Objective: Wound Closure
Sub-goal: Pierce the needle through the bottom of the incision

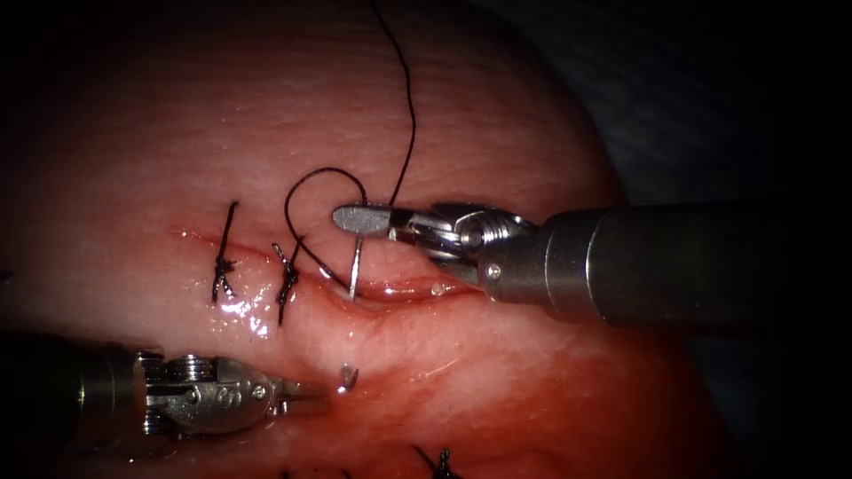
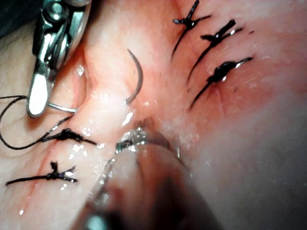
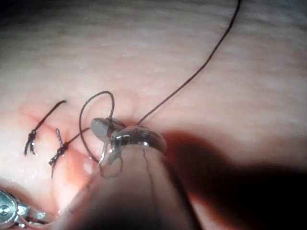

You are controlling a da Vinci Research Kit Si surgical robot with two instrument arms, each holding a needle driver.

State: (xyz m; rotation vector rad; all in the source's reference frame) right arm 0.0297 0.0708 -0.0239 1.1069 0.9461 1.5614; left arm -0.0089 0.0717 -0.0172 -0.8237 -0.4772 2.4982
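The right arm's steel needle driver (image 1: 362,218), entering over the upper lip of the cut, had its jaws closed on the thin curved steel needle (image 1: 355,266) close to its thread end. From the jaws the needle's shaft dropped into the open part of the long red-edged cut (image 1: 399,288) in the pale pink pork-belly tissue (image 1: 497,115). Its point (image 1: 346,377) stood out of the tissue on the lower lip, so the needle sat in the tissue with both ends showing. The left arm's steel needle driver (image 1: 306,393) lay near the tissue's lower-left edge with its tip just beside that point, holding nothing; whether its jaws were parted I could not tell. The dark braided thread (image 1: 410,115) rose from the needle's tail toward the tissue's upper edge, and a loop of it curled just left of the right tool's jaws. Two tied dark stitches (image 1: 222,264) crossed the closed left stretch of the cut, and more knots (image 2: 216,72) showed beyond the lower lip in the left wrist view. In my judgement, doing this well meant keeping the grip square to the needle, following its curve rather than levering, and taking the exposed tip behind the point so as not to blunt it. The loop should be kept clear of the jaws. The surface was wet and glossy with red fluid (image 1: 253,315) pooled by the stitches, so likely slippery, and the room between the tools was tight.
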